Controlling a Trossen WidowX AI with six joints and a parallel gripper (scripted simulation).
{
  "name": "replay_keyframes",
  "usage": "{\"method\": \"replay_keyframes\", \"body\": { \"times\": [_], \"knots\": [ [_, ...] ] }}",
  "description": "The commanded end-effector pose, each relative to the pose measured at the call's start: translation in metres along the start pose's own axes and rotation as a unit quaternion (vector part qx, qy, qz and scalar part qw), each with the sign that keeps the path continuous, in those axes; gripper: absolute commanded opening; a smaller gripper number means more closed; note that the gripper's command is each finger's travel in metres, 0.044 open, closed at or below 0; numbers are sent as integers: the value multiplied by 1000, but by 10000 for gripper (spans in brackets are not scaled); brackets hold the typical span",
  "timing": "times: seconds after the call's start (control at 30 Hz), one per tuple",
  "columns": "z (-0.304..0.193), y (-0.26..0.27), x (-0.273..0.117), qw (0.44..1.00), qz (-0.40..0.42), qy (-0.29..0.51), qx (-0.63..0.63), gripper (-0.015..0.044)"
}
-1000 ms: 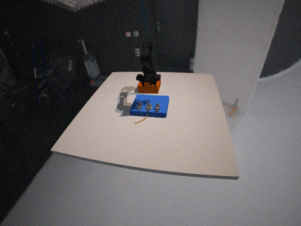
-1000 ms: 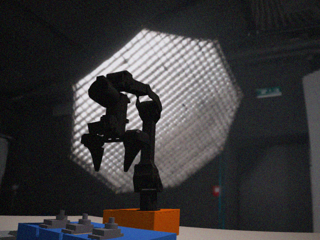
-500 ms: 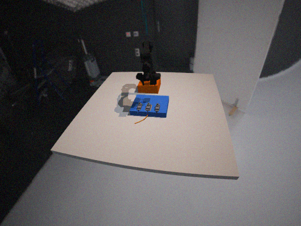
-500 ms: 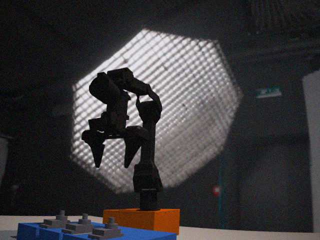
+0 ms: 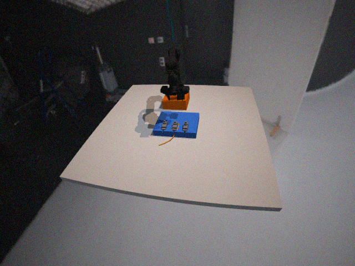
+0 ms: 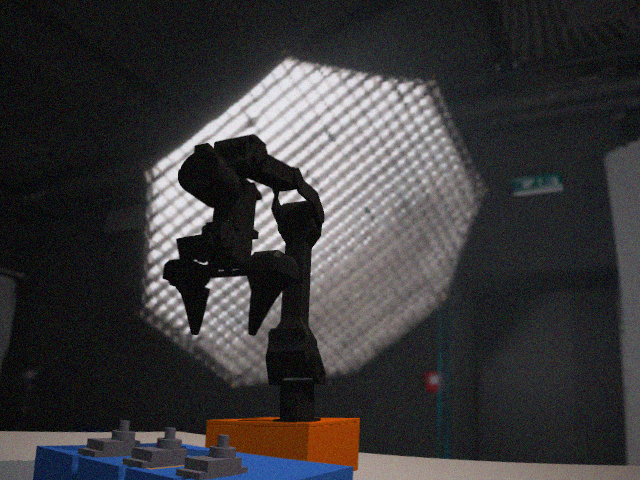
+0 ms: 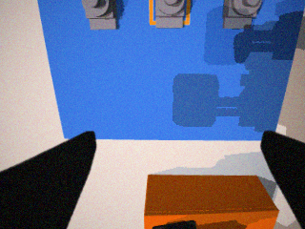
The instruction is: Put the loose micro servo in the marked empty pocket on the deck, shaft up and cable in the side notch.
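The micro servo with the orange cable sits in the middle pocket of the blue deck, inside the orange outline. Its shaft points up and it stands level, about as high as its neighbours. Its ears look flat on the deck. The cable leaves at the deck's front edge and trails onto the table; its run in the side notch is too small to tell. My gripper is wide open and empty, high above and behind the servo, toward the arm's base.
Two other grey servos stand on the deck, one on each side of the middle one. The orange base block is behind the deck on the pale table.
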State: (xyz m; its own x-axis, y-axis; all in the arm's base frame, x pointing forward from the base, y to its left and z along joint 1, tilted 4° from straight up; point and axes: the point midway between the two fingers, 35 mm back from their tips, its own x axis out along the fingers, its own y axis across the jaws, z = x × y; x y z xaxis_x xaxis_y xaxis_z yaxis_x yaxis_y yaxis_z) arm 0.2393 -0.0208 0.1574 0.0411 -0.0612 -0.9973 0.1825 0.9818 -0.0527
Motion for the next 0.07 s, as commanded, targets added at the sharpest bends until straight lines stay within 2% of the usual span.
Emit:
{"method": "replay_keyframes", "body": {
  "times": [0.0, 0.03],
  "knots": [
    [0, 0, -1, 1000, 0, 0, 2, 440],
    [0, 0, -1, 1000, 0, 0, 2, 440]
  ]
}}
